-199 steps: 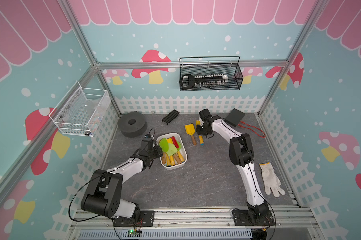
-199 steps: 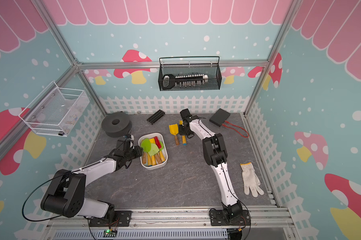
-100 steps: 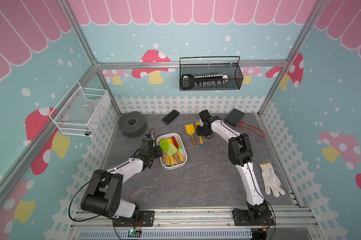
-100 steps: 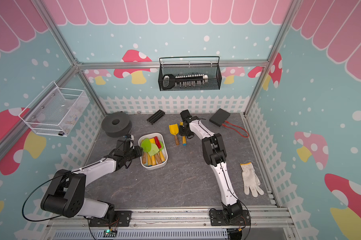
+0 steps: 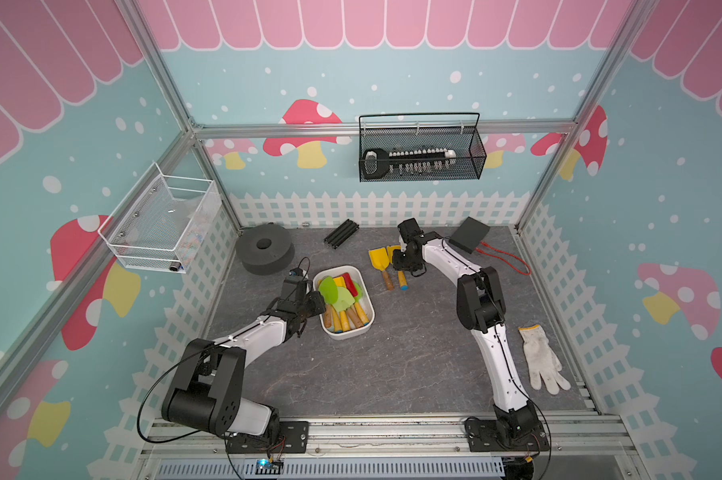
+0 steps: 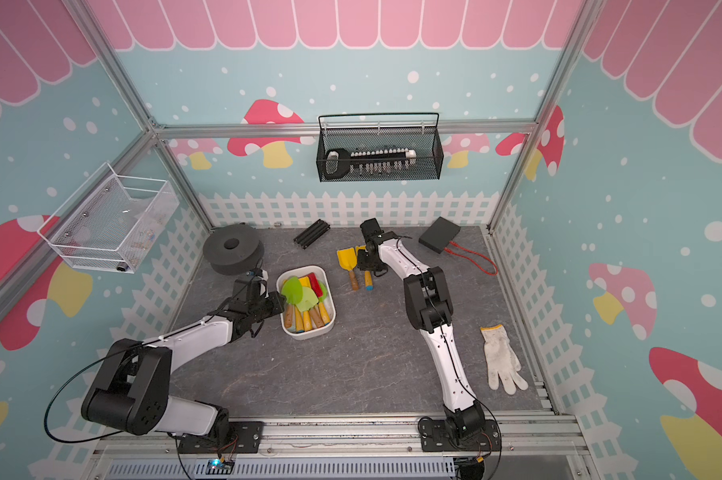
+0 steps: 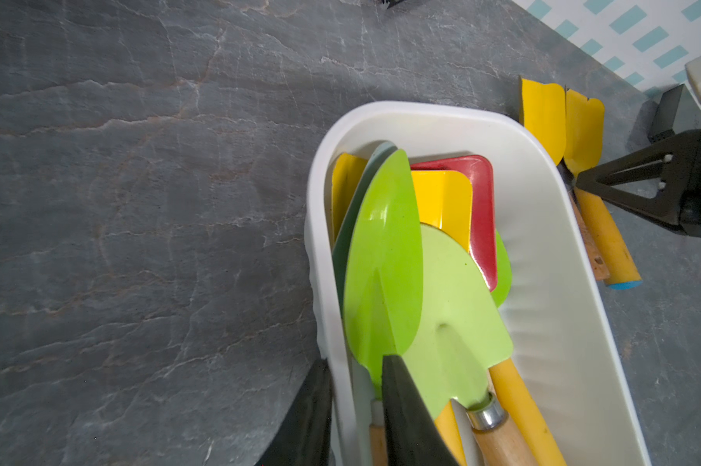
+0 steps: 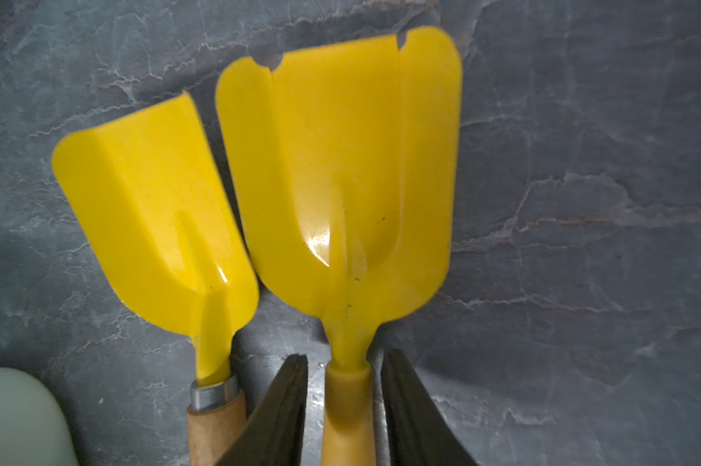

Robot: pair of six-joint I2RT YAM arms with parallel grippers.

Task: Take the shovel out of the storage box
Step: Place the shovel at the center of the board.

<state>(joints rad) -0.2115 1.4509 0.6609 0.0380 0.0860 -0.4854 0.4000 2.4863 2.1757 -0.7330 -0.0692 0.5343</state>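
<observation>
Grey table (image 8: 583, 121) bare beyond the blade of the yellow shovel (image 8: 341, 181), which lies flat outside the storage box (image 7: 542, 226), just beside a second yellow shovel (image 8: 151, 201), right gripper (image 8: 343, 359) parted with thin gaps around its neck, left gripper (image 7: 355, 361) astride the box wall, grip not clear.

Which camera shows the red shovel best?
The left wrist camera: the red shovel shows large, lying in the white box partly under a yellow shovel. In both top views it is only a tiny red strip. The right wrist camera misses it.
</observation>
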